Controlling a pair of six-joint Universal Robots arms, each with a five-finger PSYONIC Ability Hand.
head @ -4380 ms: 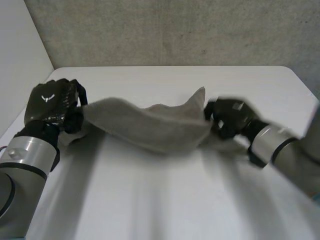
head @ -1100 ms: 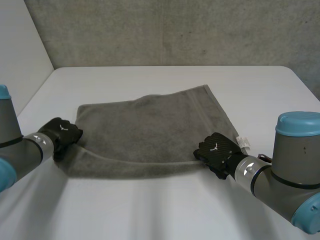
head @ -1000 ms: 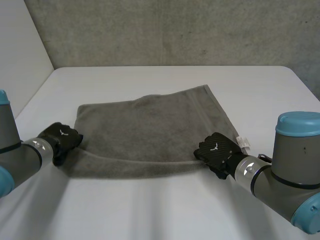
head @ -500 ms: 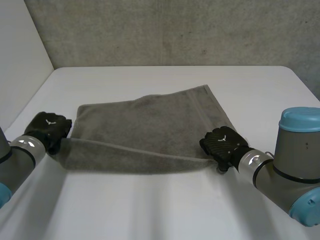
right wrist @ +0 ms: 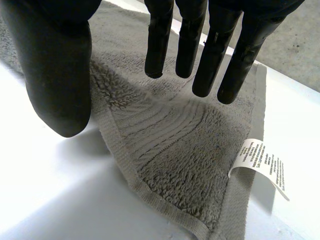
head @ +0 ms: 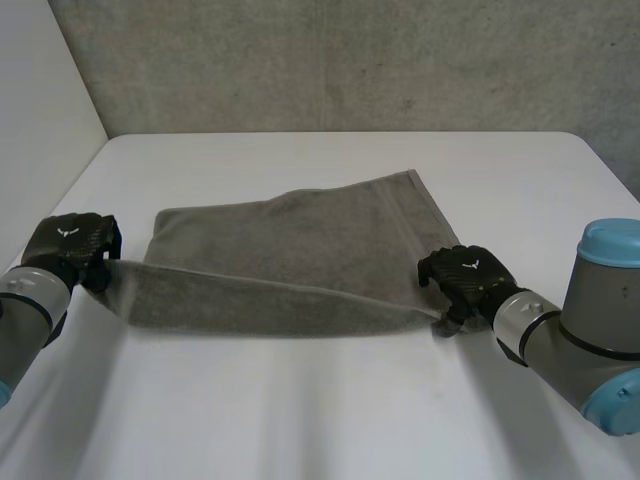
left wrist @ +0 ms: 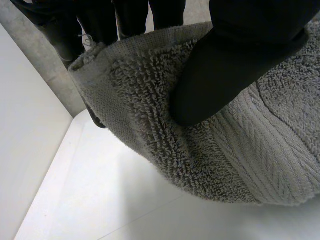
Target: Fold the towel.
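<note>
- While the left hand (head: 68,247) has drawn outward over the last half second, lifting its towel (head: 290,250) corner off the table (head: 320,410), the head view has the right hand (head: 468,278) open over the towel by the other near corner, which now lies on the table just beside its fingertips. Between the hands the near edge sags; beyond them the towel lies flat. My judgement: the fold has not begun, and the right hand must regrasp first.
- From the left wrist, the left hand (left wrist: 240,50) pinches the corner, thumb pressed into the pile against the fingers (left wrist: 131,17) behind; the towel (left wrist: 150,115) hangs from that grip above the table (left wrist: 100,200). It is grey terry with thick loops and a woven band near the hem.
- From the right wrist, the right hand (right wrist: 57,65) is spread wide, fingers (right wrist: 187,35) straight, holding nothing; the towel (right wrist: 170,145) corner lies flat under its fingertips, the thumb beside the hem. A white label (right wrist: 260,161) sticks out from the edge.
</note>
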